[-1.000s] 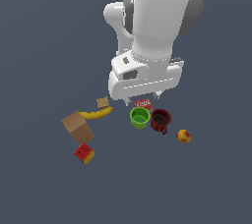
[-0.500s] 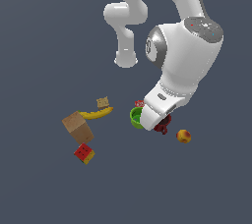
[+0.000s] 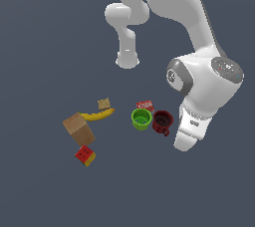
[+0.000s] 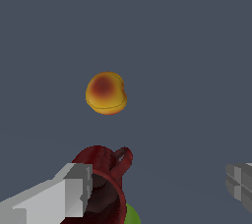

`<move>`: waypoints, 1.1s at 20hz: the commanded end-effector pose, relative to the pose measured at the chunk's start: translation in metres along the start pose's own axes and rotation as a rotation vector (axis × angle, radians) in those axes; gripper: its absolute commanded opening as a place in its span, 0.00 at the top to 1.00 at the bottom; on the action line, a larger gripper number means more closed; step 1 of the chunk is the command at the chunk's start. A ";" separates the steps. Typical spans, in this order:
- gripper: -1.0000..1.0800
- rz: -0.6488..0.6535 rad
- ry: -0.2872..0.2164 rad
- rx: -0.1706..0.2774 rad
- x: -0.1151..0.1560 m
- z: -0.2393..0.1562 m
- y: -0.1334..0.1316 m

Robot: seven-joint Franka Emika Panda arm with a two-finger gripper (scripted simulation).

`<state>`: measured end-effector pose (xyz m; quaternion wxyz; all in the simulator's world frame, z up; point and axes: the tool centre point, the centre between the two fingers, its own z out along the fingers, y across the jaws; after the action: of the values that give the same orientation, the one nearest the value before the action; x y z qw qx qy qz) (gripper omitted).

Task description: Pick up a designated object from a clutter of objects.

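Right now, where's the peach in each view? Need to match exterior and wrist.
Exterior view: the peach is not visible; the arm's end hides the spot to the exterior view's right of the dark red mug.
Wrist view: the peach lies alone on the bare floor, past the mug, apart from it.
Shared landmark: the dark red mug, with the green cup beside it.
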<state>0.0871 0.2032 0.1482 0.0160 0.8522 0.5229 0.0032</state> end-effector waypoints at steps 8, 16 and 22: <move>0.04 -0.250 0.011 0.022 0.043 0.049 -0.030; 0.04 -0.314 0.016 0.028 0.054 0.061 -0.039; 0.04 -0.310 0.015 0.029 0.053 0.071 -0.039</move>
<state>0.0780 0.2667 0.0802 0.0003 0.7615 0.6482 0.0002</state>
